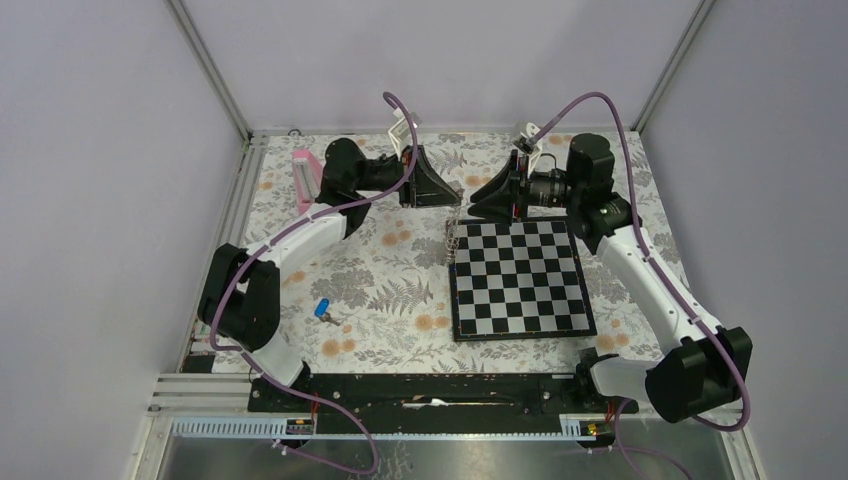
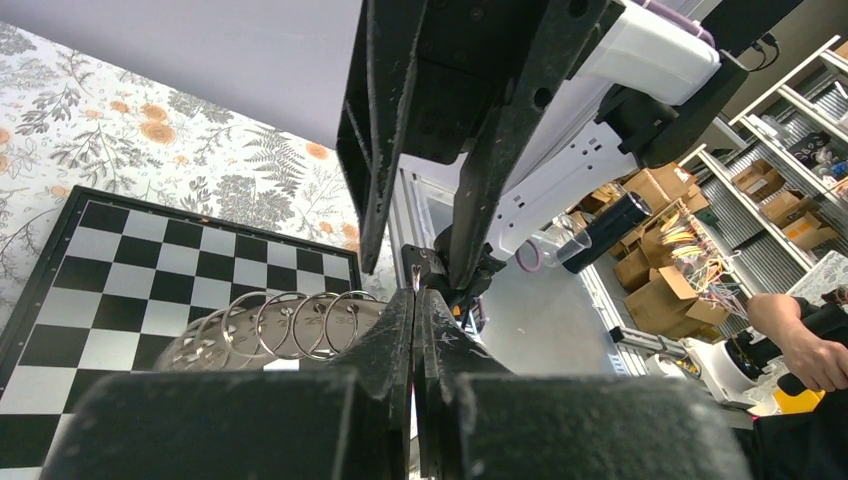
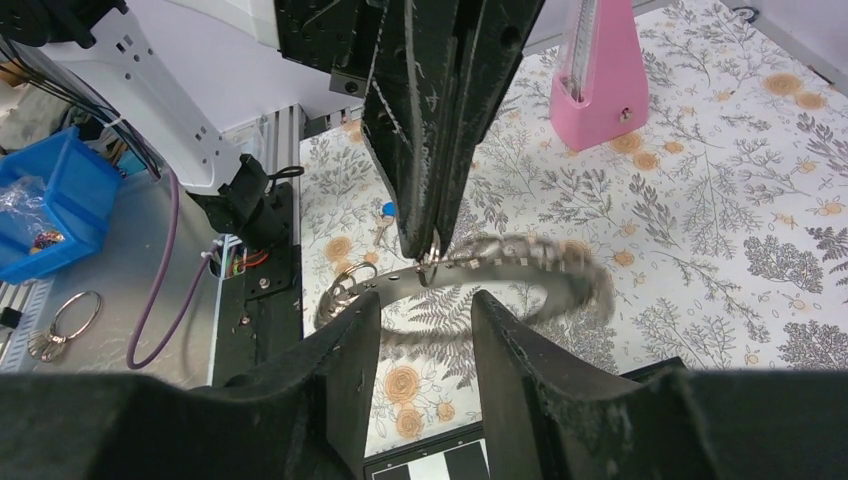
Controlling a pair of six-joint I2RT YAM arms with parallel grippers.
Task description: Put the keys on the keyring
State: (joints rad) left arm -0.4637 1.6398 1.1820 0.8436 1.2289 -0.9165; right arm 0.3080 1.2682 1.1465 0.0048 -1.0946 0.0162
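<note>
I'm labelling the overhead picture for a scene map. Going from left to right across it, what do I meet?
pink object → blue key → left gripper → right gripper. The keyring and chessboard overlap the grippers, so they are left out.

You see a blue-headed key [image 1: 321, 308], a speckled grey keyring [image 3: 540, 256], a black-and-silver checkered chessboard [image 1: 520, 280], a pink object [image 1: 305, 176], and a grey-and-orange floral tablecloth [image 1: 390, 262].
</note>
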